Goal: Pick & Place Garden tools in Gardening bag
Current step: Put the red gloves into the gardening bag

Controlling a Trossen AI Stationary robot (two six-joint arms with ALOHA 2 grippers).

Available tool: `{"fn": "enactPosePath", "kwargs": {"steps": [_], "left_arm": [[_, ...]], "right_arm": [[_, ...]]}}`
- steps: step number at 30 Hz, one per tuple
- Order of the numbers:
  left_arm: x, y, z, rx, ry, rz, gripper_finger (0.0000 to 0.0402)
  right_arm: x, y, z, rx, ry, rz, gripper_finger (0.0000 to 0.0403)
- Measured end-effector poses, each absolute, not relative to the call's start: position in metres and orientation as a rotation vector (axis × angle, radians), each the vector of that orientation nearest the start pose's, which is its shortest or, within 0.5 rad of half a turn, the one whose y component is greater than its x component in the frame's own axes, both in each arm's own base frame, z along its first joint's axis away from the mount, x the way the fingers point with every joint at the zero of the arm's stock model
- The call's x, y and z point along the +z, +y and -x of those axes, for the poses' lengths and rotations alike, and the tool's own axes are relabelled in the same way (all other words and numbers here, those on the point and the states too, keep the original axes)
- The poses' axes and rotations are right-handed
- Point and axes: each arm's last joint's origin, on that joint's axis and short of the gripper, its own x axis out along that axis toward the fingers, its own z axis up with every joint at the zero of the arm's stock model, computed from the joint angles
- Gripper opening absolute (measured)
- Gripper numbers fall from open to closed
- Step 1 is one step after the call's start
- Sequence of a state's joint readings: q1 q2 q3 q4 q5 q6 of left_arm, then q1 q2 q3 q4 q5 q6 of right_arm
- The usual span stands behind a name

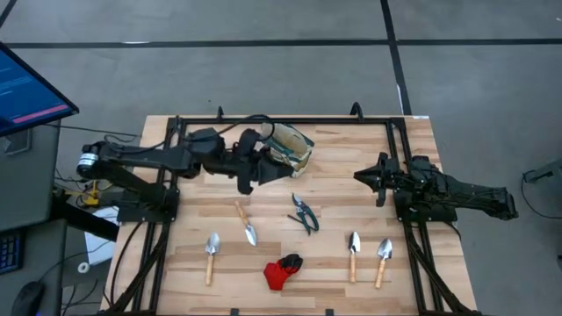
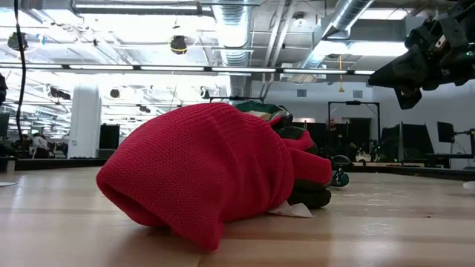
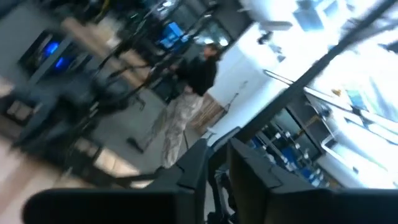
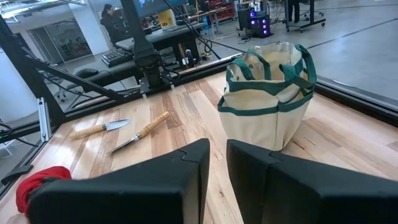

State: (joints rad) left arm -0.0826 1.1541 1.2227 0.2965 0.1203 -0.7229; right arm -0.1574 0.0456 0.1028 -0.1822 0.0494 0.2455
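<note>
**Beige bag unfilled as far as can be seen: all six tools still on the table**

Beige-and-green gardening bag [image 1: 291, 147] is stood upright at the far middle of the wooden table [image 1: 369, 206]. Nothing is seen inside it, though its interior is not fully exposed in any view.

Still to be packed, counted from the high view:
- trowel [image 1: 246, 224], lying diagonally, nearest the bag
- second trowel [image 1: 211, 255], near the front left
- third trowel [image 1: 353, 254] and fourth trowel [image 1: 384, 261], side by side at the front right
- pruning shears [image 1: 304, 213], mid-table
- red-and-black glove [image 1: 283, 272], at the front edge

Judged: the task is at or near its start, with every item left to move.

Left gripper [image 1: 255, 167] is placed just beside the bag's left side. Whether its jaws are apart or together cannot be told, as its wrist view is smeared. Right gripper [image 1: 364, 175] is parked well to the bag's right, with its jaws drawn nearly together on nothing.

View differences:
- Only the high view gives the full count and layout.
- The right wrist view shows the bag's pockets and green trim from the side, which the high view flattens. The shears and the right-hand trowels are missed by it.
- The low view is dominated by the glove, with a sliver of the bag's green trim behind it. No trowels are shown there.
- The left wrist view is pointed into the room. A standing person [image 3: 186, 102] is caught, and no task items.
</note>
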Motion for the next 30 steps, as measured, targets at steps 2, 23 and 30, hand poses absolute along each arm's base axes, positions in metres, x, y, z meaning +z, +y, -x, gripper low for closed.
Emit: {"fn": "enactPosePath", "kwargs": {"steps": [2,23,30], "left_arm": [[0.462,-0.029,-0.241,-0.338,-0.287,0.654,0.0093],[0.364,-0.095,-0.272,-0.116,0.537,0.653,0.018],[0.322,-0.119,-0.289,-0.079,0.754,0.57,0.0172]], "right_arm": [[0.177,-0.016,-0.092,-0.221,0.099,-0.251,0.005],[0.175,-0.016,-0.092,-0.228,0.122,-0.304,0.005],[0.175,-0.016,-0.092,-0.228,0.122,-0.304,0.005]]}}
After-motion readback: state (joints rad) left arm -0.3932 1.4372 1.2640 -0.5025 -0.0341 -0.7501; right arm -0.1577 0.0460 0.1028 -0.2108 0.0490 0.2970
